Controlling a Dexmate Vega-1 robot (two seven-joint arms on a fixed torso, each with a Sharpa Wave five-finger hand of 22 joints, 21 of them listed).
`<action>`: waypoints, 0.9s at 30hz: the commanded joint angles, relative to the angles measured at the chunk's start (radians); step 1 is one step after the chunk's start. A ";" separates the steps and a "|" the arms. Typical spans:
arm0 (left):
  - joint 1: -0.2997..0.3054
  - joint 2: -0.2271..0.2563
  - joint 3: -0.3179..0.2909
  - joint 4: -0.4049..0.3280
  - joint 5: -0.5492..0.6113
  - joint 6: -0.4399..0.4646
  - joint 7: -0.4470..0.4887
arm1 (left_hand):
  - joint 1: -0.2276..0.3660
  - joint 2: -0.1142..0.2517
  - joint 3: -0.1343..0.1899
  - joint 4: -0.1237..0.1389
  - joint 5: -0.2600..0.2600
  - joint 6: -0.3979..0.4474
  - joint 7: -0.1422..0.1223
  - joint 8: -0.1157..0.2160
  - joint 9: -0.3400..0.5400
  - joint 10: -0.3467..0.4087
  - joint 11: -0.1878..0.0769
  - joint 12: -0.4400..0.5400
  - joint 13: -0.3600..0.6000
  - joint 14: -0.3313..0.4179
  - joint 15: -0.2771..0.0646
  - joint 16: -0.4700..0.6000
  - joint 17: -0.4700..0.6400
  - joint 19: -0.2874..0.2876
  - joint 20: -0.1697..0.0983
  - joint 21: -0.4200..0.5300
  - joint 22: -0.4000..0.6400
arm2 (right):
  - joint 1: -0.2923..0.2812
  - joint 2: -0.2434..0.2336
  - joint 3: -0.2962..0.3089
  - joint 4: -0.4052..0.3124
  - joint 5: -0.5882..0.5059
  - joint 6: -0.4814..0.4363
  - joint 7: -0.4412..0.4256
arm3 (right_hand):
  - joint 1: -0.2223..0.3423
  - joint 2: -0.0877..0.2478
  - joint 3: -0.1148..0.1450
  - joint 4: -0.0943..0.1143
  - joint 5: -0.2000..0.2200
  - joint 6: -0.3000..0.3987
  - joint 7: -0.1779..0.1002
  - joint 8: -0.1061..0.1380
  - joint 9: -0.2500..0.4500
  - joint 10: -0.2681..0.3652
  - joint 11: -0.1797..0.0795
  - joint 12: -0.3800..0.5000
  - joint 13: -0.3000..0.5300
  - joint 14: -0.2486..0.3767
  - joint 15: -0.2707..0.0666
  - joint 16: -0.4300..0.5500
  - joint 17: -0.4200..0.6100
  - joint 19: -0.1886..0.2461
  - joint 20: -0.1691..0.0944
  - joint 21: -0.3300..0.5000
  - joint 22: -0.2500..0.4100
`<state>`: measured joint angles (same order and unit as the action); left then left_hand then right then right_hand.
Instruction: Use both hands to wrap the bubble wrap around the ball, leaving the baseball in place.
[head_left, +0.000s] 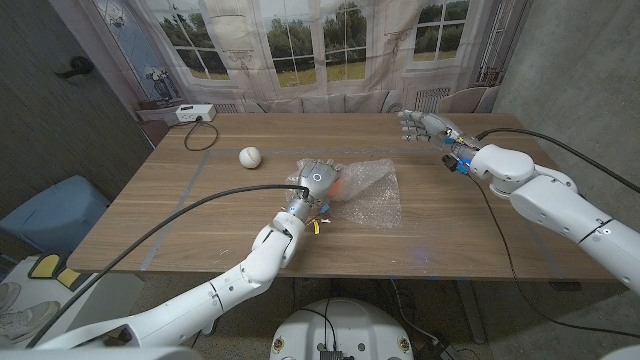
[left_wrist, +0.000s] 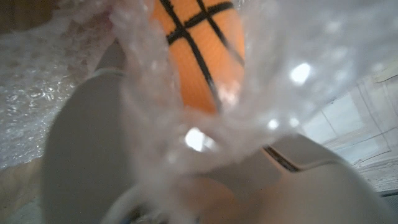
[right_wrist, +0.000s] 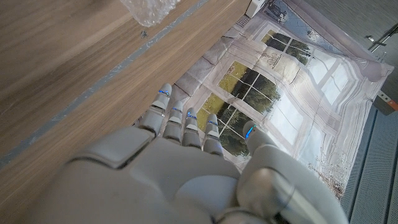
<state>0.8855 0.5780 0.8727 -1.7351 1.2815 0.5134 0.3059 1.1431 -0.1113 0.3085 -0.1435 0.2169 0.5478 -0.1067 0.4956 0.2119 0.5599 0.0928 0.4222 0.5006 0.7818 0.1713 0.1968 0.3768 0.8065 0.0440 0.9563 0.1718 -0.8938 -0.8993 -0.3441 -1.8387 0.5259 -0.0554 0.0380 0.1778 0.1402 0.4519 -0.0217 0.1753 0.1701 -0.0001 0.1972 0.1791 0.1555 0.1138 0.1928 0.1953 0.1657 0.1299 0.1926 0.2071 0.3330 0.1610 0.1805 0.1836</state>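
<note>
left fingers (left_wrist: 81, 155): wrapped up in bubble wrap (head_left: 372, 195), pressed around the orange ball (left_wrist: 199, 43) with the plastic between them. Wrist cam is super close and blurry, so can't tell exactly which fingers are pinching the film

left hand (head_left: 318, 180): sits pretty much dead centre of the surface (head_left: 200, 215), on top of the wrap's 9 o'clock end, holding ball and wrap together

ball: orange with black lines like a mini basketball; just an orange sliver peeks out at the hand's 3 o'clock side in the head view

bubble wrap: the rest of the sheet lies crumpled on the surface, spreading from the hand toward 3 to 4 o'clock

right fingers (right_wrist: 186, 121): spread a bit, straight, holding nothing

right hand (head_left: 425, 127): up near the far edge, about 1 o'clock from the wrap and well apart from it, fingers pointing toward 9 o'clock; it's raised well clear of the wood

baseball (head_left: 249, 156): white, sitting alone at about 10 o'clock from the left hand, near but not touching it or the wrap

white box (head_left: 188, 114): far corner around 11 o'clock, with a black cable looping onto the surface
</note>
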 joint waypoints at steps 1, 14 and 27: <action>0.017 0.003 -0.038 -0.092 -0.258 0.072 -0.208 | -0.302 0.160 0.026 0.137 -0.028 -0.119 0.006 -0.172 -0.019 0.042 -0.163 -0.128 -0.070 0.006 -0.328 -0.013 -0.081 -0.259 -0.040 -0.113 0.001 | 0.029 0.021 -0.011 0.023 -0.027 0.038 0.024 | -0.006 -0.004 -0.007 0.006 -0.002 0.007 -0.002 0.006 0.003 0.002 -0.010 0.008 0.003 0.005 -0.007 0.007 0.005 -0.007 -0.005 0.004 0.004; -0.113 0.041 0.043 -0.146 -0.272 0.164 -0.627 | -0.656 0.115 -0.102 0.223 -0.034 -0.566 -0.053 -0.321 -0.029 -0.473 -0.088 -0.241 -0.190 -0.709 -0.120 -0.020 -0.172 -0.870 0.125 -0.498 0.009 | 0.066 0.036 -0.030 0.058 -0.039 0.063 0.071 | -0.020 -0.011 -0.016 0.016 -0.001 0.003 -0.005 0.001 0.003 -0.004 -0.015 0.005 0.003 0.010 -0.016 0.011 0.006 -0.009 -0.010 0.010 0.003; -0.117 0.064 0.001 -0.210 -0.340 0.150 -0.578 | -0.797 0.118 -0.159 0.257 -0.024 -0.788 -0.047 -0.321 -0.029 -0.765 -0.064 -0.239 -0.240 -1.039 -0.041 -0.020 -0.172 -1.148 0.164 -0.668 0.020 | 0.086 0.049 -0.035 0.080 -0.039 0.068 0.085 | -0.030 -0.017 -0.023 0.022 0.000 -0.003 -0.010 -0.003 0.004 -0.006 -0.016 0.005 0.003 0.010 -0.018 0.012 0.006 -0.012 -0.015 0.012 0.003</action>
<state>0.7770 0.6194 0.9001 -1.8865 1.0058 0.6622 -0.2532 0.3621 0.0083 0.1552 0.1130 0.1854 -0.1686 -0.1571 0.1739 0.1813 -0.1511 0.0273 0.1802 0.2635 -0.1715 0.1200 0.1772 0.2026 -0.1759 0.1980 0.3111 0.1874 -0.8272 -0.8615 -0.3726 -1.7786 0.4887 0.0055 0.1039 0.1512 0.1245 0.4317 -0.0015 0.1740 0.1660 -0.0038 0.1971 0.1791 0.1466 0.1051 0.1927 0.1955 0.1749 0.1210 0.2001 0.2118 0.3227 0.1507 0.1857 0.1835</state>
